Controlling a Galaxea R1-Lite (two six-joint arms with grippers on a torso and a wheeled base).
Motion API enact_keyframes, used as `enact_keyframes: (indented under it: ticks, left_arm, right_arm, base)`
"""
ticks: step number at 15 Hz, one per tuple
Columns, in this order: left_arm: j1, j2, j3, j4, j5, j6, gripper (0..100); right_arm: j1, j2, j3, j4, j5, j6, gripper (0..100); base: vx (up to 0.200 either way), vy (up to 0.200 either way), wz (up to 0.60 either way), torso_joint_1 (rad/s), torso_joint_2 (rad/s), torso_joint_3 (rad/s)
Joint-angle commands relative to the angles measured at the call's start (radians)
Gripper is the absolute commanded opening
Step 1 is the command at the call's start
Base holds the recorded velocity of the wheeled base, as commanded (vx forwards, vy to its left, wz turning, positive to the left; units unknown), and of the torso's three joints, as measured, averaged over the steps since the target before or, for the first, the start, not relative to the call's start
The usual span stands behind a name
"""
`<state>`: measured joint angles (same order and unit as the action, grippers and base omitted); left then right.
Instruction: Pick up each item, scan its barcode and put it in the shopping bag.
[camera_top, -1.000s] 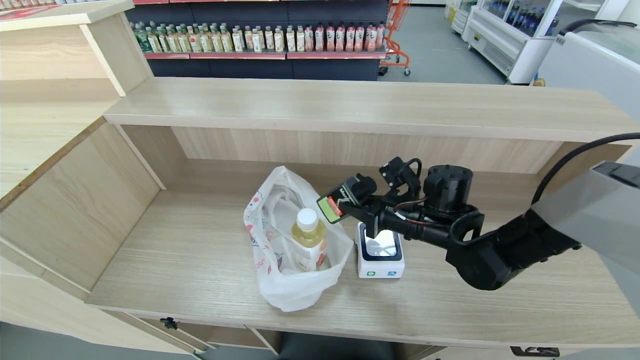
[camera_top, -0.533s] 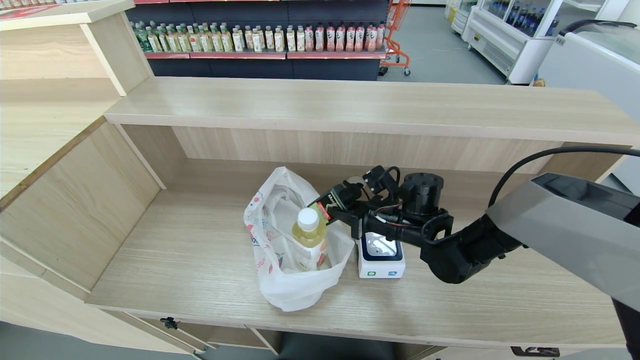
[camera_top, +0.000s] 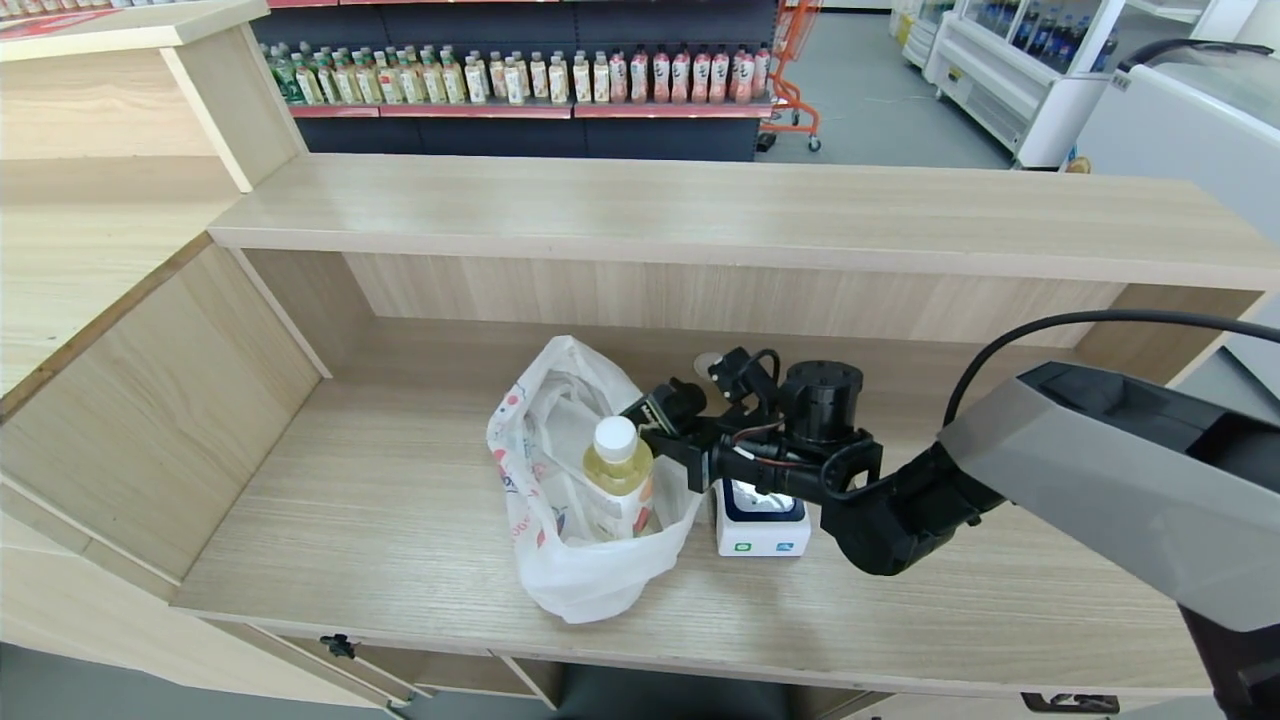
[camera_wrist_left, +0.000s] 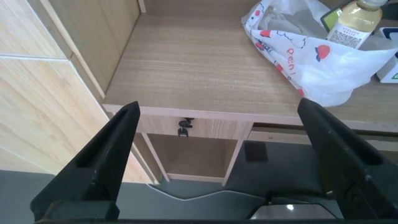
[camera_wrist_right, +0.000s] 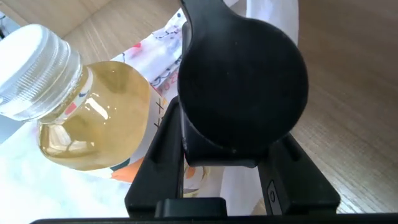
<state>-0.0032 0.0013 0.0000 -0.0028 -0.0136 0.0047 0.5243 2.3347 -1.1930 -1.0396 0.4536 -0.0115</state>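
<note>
Black can (camera_top: 665, 405) held, at bag (camera_top: 570, 585) rim

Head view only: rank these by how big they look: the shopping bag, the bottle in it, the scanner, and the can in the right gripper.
1. shopping bag, clearly largest.
2. bottle and scanner: about alike, both partly hidden, so left unranked.
3. can, smallest, though partly covered.

Convenience shop, checkout side. Rows of bottled drinks (camera_top: 520, 78) on aisle shelving, glass-topped display freezer (camera_top: 1000, 95), orange trolley (camera_top: 795, 50). Barcode scanner (camera_top: 762, 535) sits on wooden worktop (camera_top: 380, 500).
</note>
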Motion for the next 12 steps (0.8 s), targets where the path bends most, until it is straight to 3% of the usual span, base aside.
enact_keyframes:
  ticks: [1,11,12]
  left_arm:
    - [0.0,0.0,0.0,0.0,0.0,0.0,100]
    - [0.0,0.0,0.0,0.0,0.0,0.001,100]
    - [0.0,0.0,0.0,0.0,0.0,0.001,100]
  right_arm:
    - [0.007,0.023,-0.008,-0.002,0.0,-0.005,0]
    - [0.011,0.041,-0.03,0.001,0.0,-0.041,0]
    - [0.013,0.041,-0.031,0.003,0.002,-0.041,100]
  base:
    - [0.0,0.0,0.0,0.0,0.0,0.0]
    - [0.0,0.0,0.0,0.0,0.0,0.0]
    - [0.0,0.0,0.0,0.0,0.0,0.0]
